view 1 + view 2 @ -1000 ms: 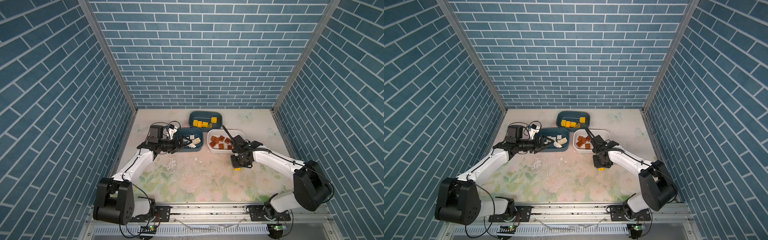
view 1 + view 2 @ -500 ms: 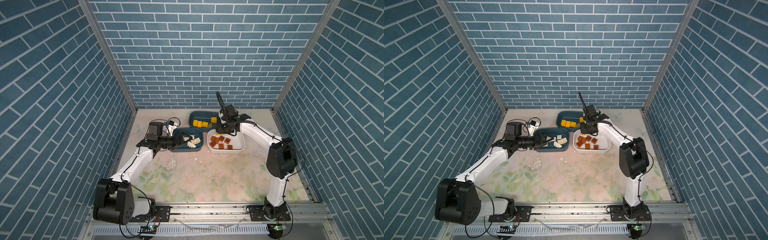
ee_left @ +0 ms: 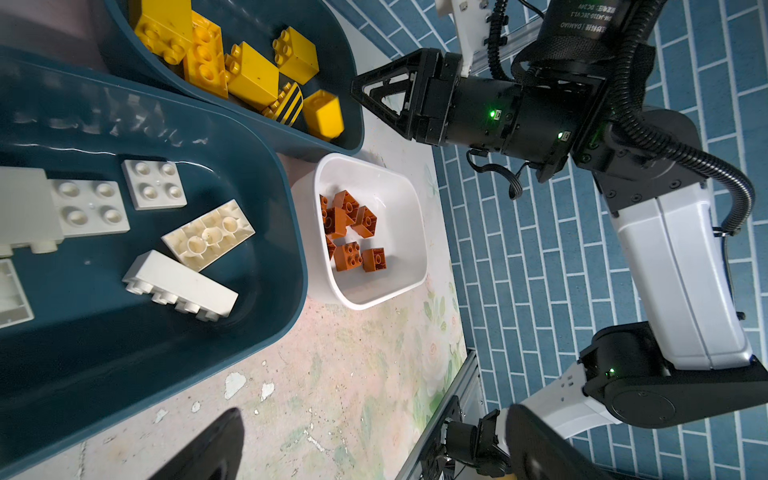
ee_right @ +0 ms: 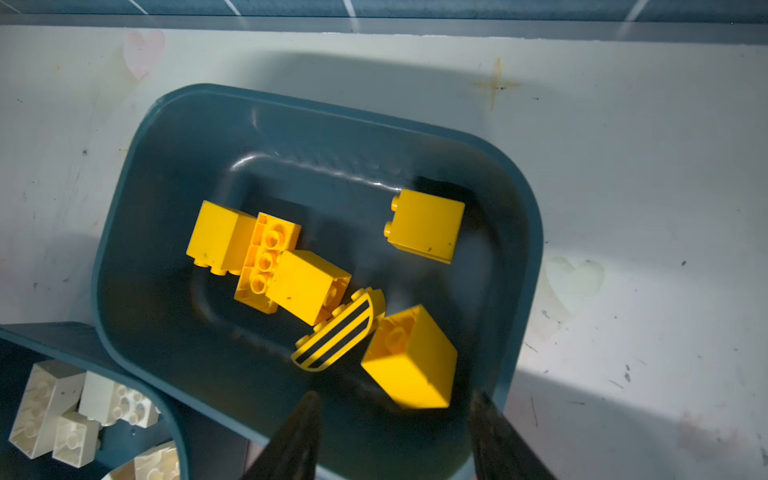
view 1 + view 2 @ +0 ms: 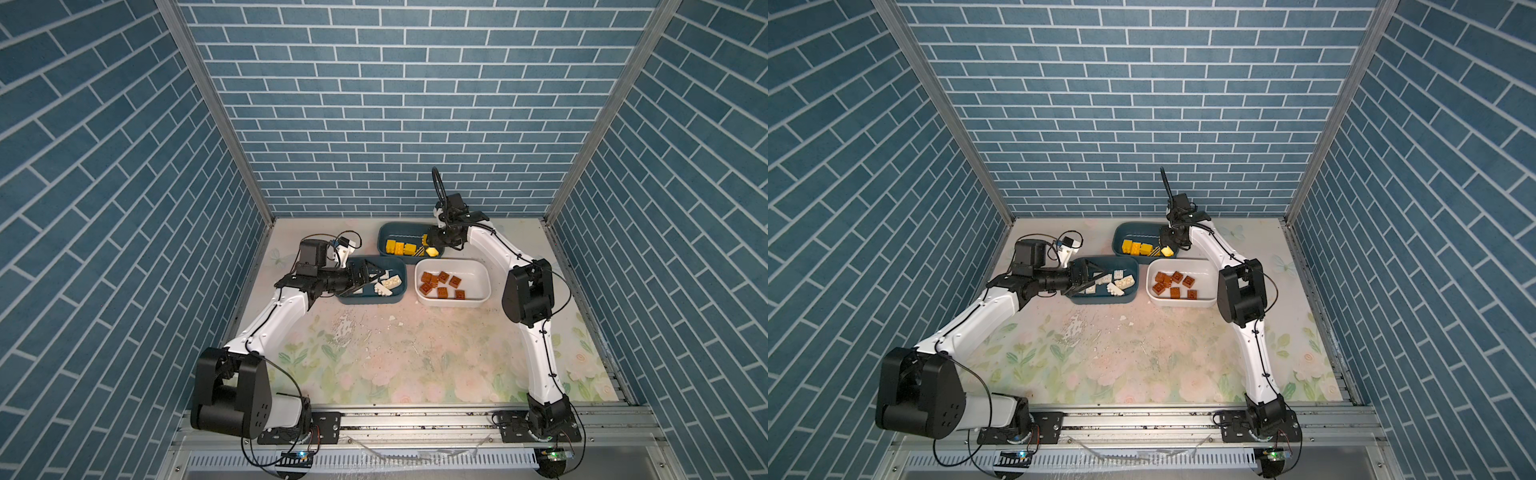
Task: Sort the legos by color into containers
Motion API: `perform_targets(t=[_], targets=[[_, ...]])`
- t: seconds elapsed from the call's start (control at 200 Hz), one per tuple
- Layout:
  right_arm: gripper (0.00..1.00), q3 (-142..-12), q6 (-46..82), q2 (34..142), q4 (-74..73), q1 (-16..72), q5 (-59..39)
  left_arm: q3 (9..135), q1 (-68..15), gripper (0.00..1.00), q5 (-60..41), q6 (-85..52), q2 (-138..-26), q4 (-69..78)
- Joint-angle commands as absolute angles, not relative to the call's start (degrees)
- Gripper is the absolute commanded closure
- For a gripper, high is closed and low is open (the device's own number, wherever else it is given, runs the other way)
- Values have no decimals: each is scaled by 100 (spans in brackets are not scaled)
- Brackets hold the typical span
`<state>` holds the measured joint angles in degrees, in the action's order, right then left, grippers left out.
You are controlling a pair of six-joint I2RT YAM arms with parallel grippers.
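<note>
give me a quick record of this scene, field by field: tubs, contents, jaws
far teal tub: yellow bricks, one black-striped piece
near teal tub: white bricks
white tub: brown bricks
left jaws: open, over near teal tub
right jaws: apart, over far teal tub; a blurred yellow brick lies below them, ungripped
table: floral mat, pale flecks, no loose bricks seen

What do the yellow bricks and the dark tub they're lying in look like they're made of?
The yellow bricks look like hard moulded plastic: smooth, slightly glossy faces, sharp edges, moulded studs. The dark teal tub is probably plastic too, one rounded piece with a shiny finish; bright light streaks show along its inner floor edge.
</note>
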<state>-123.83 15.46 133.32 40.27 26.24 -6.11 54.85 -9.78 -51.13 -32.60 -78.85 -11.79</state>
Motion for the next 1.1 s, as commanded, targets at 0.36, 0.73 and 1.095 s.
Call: perform_targets(t=[0.36,0.73,1.095], targets=[[5,-8518,661,9778,3262,1582,-1360,6593,-403,0,-2963,-718,-8312,-2960],[1,-4526,607,7417,632,-58,283,5333,366,0,-824,263,-8497,-571],[1,-2763,789,8233,-3498,-587,284,4297,510,0,-696,-127,-9269,1769]])
